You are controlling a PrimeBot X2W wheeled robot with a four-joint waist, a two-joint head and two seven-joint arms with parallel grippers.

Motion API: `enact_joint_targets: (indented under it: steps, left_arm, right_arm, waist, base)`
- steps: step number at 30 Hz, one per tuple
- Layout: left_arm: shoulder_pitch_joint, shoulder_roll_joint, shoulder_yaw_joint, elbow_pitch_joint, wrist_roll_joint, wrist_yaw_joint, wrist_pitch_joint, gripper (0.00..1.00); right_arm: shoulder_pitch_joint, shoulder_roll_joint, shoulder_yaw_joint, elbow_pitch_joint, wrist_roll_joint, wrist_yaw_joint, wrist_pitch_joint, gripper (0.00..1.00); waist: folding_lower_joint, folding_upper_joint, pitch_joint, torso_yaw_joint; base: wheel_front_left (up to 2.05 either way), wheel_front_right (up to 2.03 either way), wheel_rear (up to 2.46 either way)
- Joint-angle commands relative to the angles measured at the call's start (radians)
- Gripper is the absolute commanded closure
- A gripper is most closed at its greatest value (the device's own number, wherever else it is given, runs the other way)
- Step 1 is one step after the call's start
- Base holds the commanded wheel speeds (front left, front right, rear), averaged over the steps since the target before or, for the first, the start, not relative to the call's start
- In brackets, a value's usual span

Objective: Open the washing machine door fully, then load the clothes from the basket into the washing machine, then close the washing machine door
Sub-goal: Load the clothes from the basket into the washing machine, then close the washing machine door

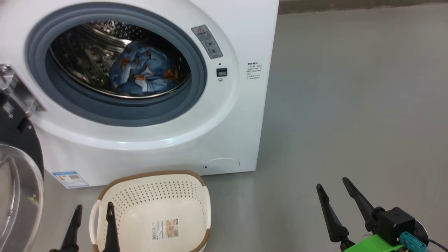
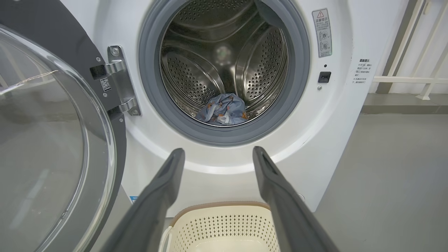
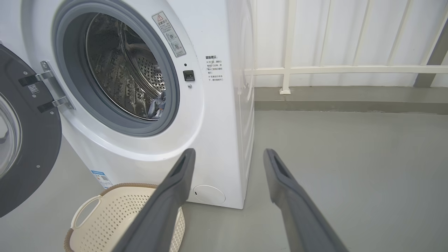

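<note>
Log the washing machine door (image 2: 52, 140) swung wide on its hinge (image 2: 120, 80) at the left of the washing machine (image 1: 227, 115), glass bowl toward the near side, well apart from the opening. Find the clothes (image 1: 143, 71) as a blue heap low in the drum (image 2: 224, 52), behind the grey gasket (image 1: 196, 63); cannot tell whether one bundle or two. Find the basket (image 1: 157, 196) on the floor (image 1: 350, 105) just in front of the machine, below the opening, bare but for the label sticker (image 1: 164, 229) on its bottom.

Note the left gripper (image 1: 94, 205) near, above the basket's left rim, jaws wide, gripping nothing. Note the right gripper (image 1: 331, 182) near and right, over bare floor, well apart from machine and basket, jaws wide too, gripping nothing.

Judge loading done: basket bare, fabric in the drum. Judge the step in hand as closing the door, not yet begun.

For the next move, take the left arm, nearer the door: go left round the black ring to its outer face, press near the free edge, sweep it right and far until it meets the latch slot (image 1: 221, 72). Check first for fabric over the gasket lip; none seen. Check the door's sweep against the basket; cannot tell whether the lower edge passes above the rim.
</note>
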Motion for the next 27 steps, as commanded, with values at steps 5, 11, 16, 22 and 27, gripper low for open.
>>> enact_joint_targets:
  steps: [5, 11, 16, 22, 27]
  left_arm:
    - [-0.01, 0.012, 0.031, -0.03, 0.004, 0.011, 0.003, 0.0]
    - [-0.006, 0.017, 0.027, -0.033, 0.004, 0.014, 0.005, 0.0]
    - [-0.005, 0.019, 0.024, -0.034, 0.003, 0.017, 0.008, 0.0]
    - [-0.013, 0.022, 0.021, -0.036, 0.003, 0.02, 0.01, 0.0]
    - [-0.014, 0.028, 0.021, -0.036, 0.004, 0.024, 0.009, 0.0]
  right_arm:
    - [0.008, -0.002, 0.017, -0.036, -0.006, 0.006, 0.005, 0.0]
    - [0.016, -0.002, 0.014, -0.04, -0.004, 0.006, 0.01, 0.0]
    - [0.022, -0.002, 0.015, -0.041, -0.001, 0.006, 0.01, 0.0]
    - [0.021, -0.002, 0.017, -0.04, 0.005, 0.006, 0.01, 0.0]
    - [0.019, -0.002, 0.016, -0.037, 0.008, 0.006, 0.008, 0.0]
  waist:
    - [0.0, 0.0, -0.023, 0.001]
    - [0.0, 0.0, -0.035, -0.001]
    - [0.0, 0.0, -0.039, -0.001]
    - [0.0, 0.0, -0.035, -0.001]
    - [0.0, 0.0, -0.035, -0.003]
  base:
    - [0.0, 0.0, 0.0]
    - [0.0, 0.0, 0.0]
    - [0.0, 0.0, 0.0]
    - [0.0, 0.0, 0.0]
    - [0.0, 0.0, 0.0]
